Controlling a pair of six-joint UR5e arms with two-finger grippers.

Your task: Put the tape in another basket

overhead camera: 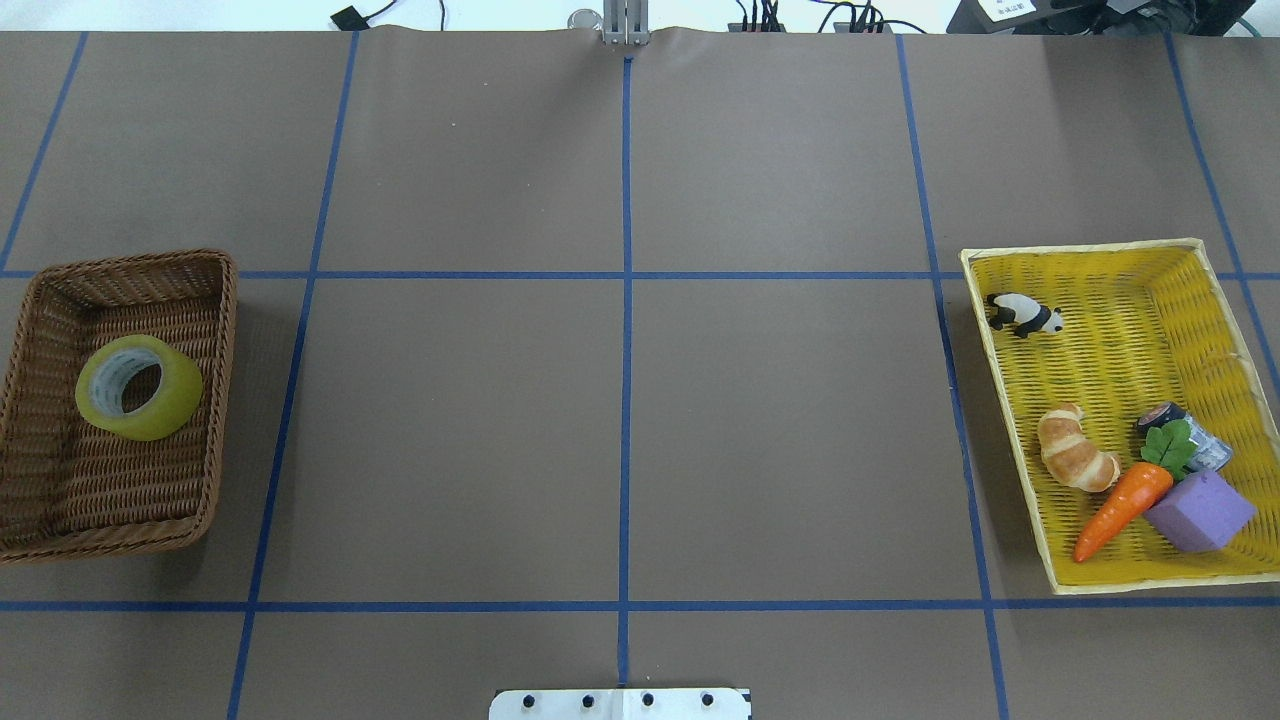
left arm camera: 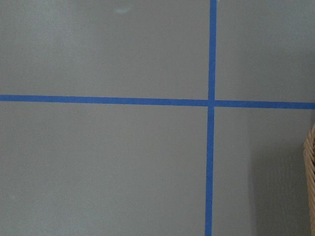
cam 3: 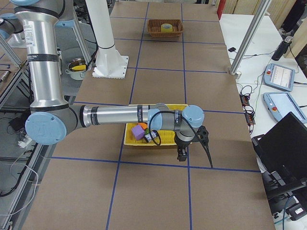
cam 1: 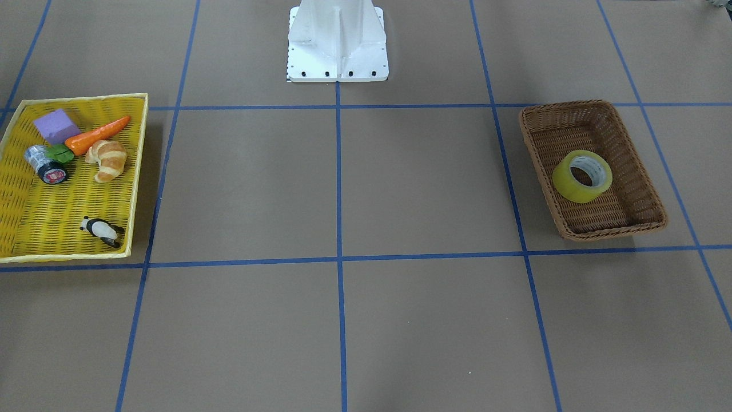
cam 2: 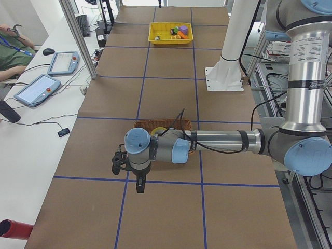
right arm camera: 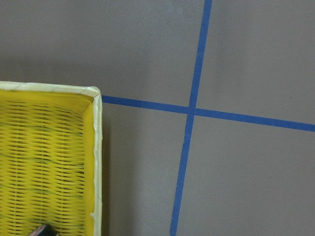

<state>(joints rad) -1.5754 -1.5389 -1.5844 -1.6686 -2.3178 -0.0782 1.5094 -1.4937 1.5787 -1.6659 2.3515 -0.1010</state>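
The yellow-green tape roll point(cam 1: 573, 190) lies inside the dark brown wicker basket point(cam 1: 577, 106). In the overhead view the tape point(overhead camera: 172, 405) and basket point(overhead camera: 130, 258) are at the table's left. My left gripper point(cam 2: 120, 162) shows only in the exterior left view, above the table just beyond the basket point(cam 2: 150, 123); I cannot tell if it is open or shut. My right gripper point(cam 3: 202, 135) shows only in the exterior right view, beside the yellow tray point(cam 3: 132, 140); I cannot tell its state either. The left wrist view shows only the basket's edge point(left arm camera: 311, 162).
The flat yellow mesh tray point(overhead camera: 1120, 350) at the table's right holds a croissant point(overhead camera: 1075, 462), carrot point(overhead camera: 1120, 510), purple block point(overhead camera: 1200, 512), panda figure point(overhead camera: 1022, 314) and a small silver cylinder point(overhead camera: 1205, 447). The robot's white base point(cam 1: 337, 43) stands at the table's middle.
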